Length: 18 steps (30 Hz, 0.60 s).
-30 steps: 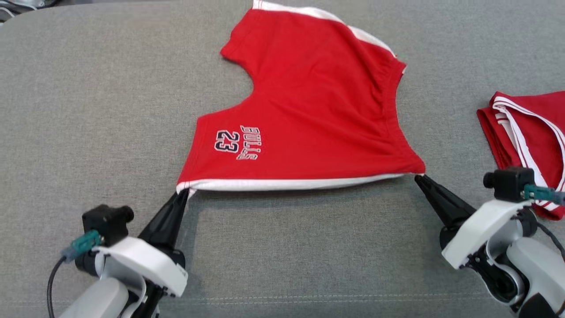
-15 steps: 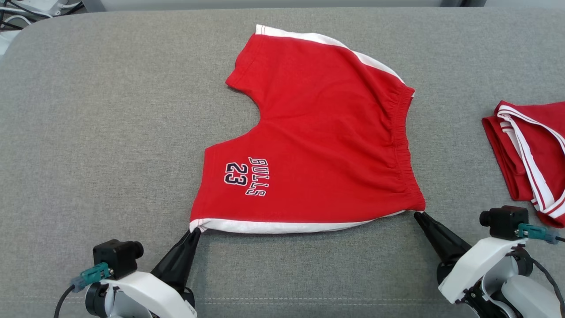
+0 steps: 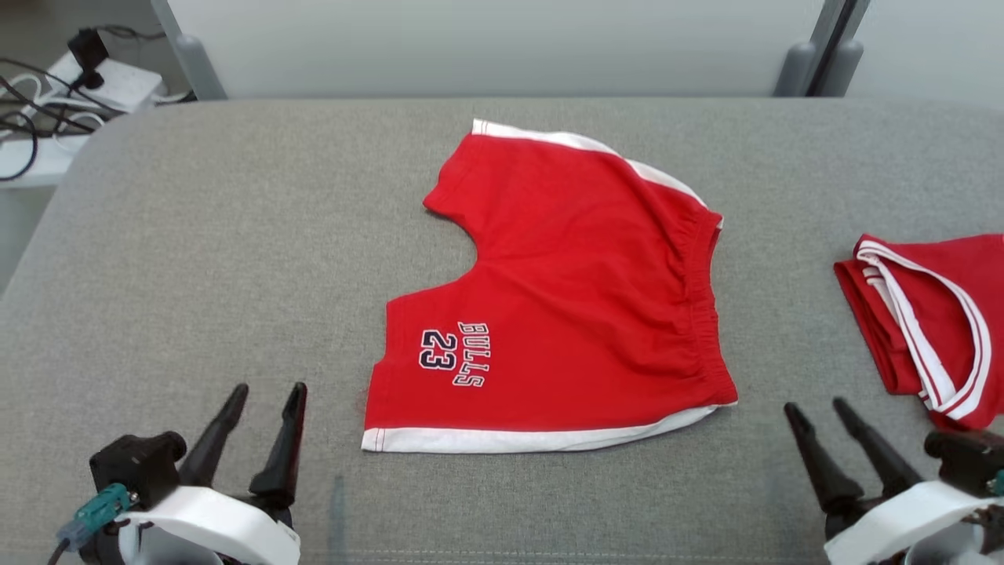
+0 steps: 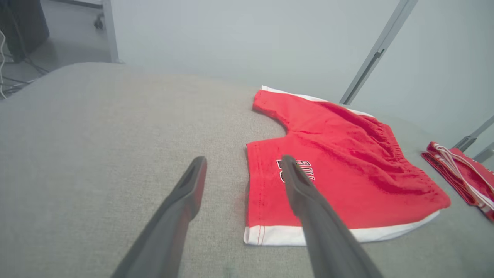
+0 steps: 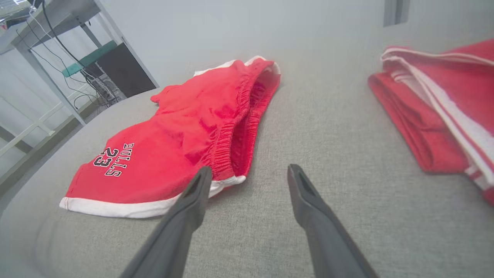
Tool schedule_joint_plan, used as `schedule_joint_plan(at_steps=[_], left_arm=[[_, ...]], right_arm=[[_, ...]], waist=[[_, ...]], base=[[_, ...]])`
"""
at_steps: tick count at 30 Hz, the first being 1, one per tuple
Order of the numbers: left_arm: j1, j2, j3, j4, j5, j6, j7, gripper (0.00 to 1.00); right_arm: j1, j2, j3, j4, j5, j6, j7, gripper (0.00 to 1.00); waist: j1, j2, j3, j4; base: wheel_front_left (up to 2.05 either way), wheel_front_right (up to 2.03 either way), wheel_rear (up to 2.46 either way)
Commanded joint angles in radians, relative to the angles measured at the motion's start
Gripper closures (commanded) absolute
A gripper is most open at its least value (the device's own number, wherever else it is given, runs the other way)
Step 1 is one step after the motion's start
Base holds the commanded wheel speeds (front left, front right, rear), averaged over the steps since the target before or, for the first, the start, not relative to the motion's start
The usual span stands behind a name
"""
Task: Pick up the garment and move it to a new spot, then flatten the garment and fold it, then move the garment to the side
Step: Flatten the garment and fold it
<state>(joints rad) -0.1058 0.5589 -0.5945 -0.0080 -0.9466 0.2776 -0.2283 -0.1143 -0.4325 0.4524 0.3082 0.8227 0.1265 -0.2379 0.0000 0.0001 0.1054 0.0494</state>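
Garment (image 3: 565, 298): red shorts, lying flat on the middle of the grey padded surface (image 3: 235, 259), waistband to the right.
Left gripper (image 3: 271, 388): spread wide, empty, near the hem corner.
Right gripper (image 3: 816, 406): spread wide, empty, near the waistband corner.
Red cloth (image 3: 925, 322): apparently folded, far right.

The left end effector (image 3: 269, 389) and right end effector (image 3: 814, 406): tapered black fingers (image 3: 279, 455), white wrist shell (image 3: 212, 518), black camera module (image 3: 137, 467), teal connector (image 3: 94, 510).

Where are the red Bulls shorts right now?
In the head view the shorts lie flat on the grey cushion, beyond the open left gripper and right gripper, touching neither. A folded red garment lies to their right.
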Motion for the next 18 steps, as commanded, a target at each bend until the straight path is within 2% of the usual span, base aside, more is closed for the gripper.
schedule_joint_plan(at_steps=[1,5,8,12,18], left_arm=[[-0.029,0.036,0.057,-0.033,0.037,0.021,-0.017,0.00],[-0.069,0.021,0.112,-0.041,0.125,0.050,-0.031,0.00],[-0.082,0.004,0.135,-0.019,0.145,0.055,-0.032,0.00],[-0.073,-0.028,0.193,0.027,0.220,0.034,-0.033,0.00],[-0.014,-0.061,0.278,0.072,0.358,-0.035,-0.033,0.00]], right_arm=[[0.001,0.013,-0.054,-0.034,-0.072,0.004,-0.019,0.00],[-0.010,0.121,-0.247,-0.105,-0.309,0.004,-0.023,0.00],[-0.020,0.175,-0.300,-0.167,-0.409,0.004,-0.023,0.00],[-0.013,0.240,-0.331,-0.220,-0.531,0.004,-0.024,0.00],[0.039,0.273,-0.382,-0.178,-0.638,0.004,-0.020,0.00]], waist=[[0.0000,-0.0001,-0.033,-0.002],[0.0000,-0.0001,-0.063,-0.007],[0.0000,-0.0001,-0.080,-0.013],[0.0000,-0.0001,-0.109,-0.026],[0.0000,-0.0001,-0.132,-0.023]], base=[[0.00,0.00,0.00],[0.00,0.00,0.00],[0.00,0.00,0.00],[0.00,0.00,0.00],[0.00,0.00,0.00]])
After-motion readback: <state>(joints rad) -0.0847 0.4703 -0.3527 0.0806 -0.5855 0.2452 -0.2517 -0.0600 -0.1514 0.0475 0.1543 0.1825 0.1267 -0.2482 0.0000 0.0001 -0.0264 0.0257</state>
